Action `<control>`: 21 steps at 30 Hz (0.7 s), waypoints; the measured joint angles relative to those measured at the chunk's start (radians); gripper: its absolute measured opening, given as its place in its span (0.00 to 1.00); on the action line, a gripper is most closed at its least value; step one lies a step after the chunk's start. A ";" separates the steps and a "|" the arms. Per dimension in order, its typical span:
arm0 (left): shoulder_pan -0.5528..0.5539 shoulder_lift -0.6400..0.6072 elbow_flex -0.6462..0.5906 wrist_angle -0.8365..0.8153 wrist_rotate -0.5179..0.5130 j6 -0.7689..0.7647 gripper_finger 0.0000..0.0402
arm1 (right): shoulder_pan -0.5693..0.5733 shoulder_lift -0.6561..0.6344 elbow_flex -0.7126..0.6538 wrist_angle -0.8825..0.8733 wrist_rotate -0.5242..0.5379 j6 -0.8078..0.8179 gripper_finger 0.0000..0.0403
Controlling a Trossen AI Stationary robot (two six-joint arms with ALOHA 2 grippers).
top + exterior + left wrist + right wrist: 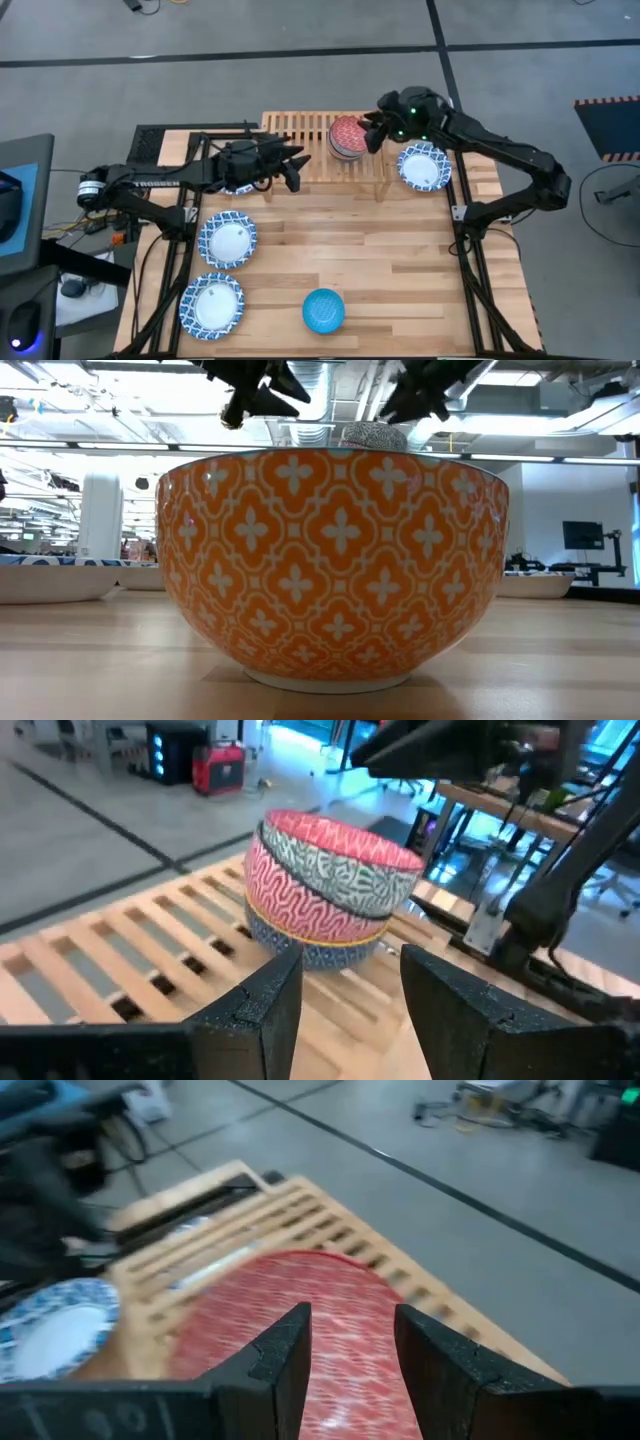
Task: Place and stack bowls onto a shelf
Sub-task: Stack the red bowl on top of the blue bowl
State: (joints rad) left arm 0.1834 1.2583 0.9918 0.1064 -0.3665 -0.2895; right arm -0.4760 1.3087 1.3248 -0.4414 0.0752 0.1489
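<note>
Bowls in a three-high stack (grey over red over blue) (347, 137) sit on the light-wood slatted shelf (300, 150). Left gripper (293, 170) and right gripper (372, 133) flank it, fingers open and empty. Still on the plank surface (400, 270): four patterned shallow dishes (227, 240) and a bright blue bowl (323, 310); roughly half remains.

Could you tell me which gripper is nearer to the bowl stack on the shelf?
Right. The right gripper hovers at the bowl stack; the left gripper sits farther off, beside the shelf.

Bright even overhead light, right wrist view motion-blurred, soft shadows
</note>
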 joint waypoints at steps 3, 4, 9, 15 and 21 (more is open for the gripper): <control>0.004 0.003 0.002 0.015 -0.006 0.008 0.39 | 0.033 0.005 -0.001 0.014 -0.015 0.000 0.42; 0.011 0.005 0.002 0.010 -0.005 0.008 0.39 | 0.043 0.006 -0.002 0.012 -0.016 0.000 0.42; 0.031 0.032 0.000 -0.028 0.015 -0.018 0.39 | 0.122 0.004 -0.004 0.038 0.009 0.003 0.42; 0.026 0.039 0.001 -0.061 0.018 -0.048 0.39 | 0.194 0.077 -0.007 0.136 0.069 -0.075 0.42; 0.023 0.034 0.001 -0.064 0.047 -0.049 0.39 | 0.172 0.166 -0.007 0.173 0.084 -0.075 0.42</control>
State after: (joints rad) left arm 0.2065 1.2918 0.9928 0.0425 -0.3191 -0.3383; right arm -0.3036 1.4751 1.3178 -0.2679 0.1596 0.0741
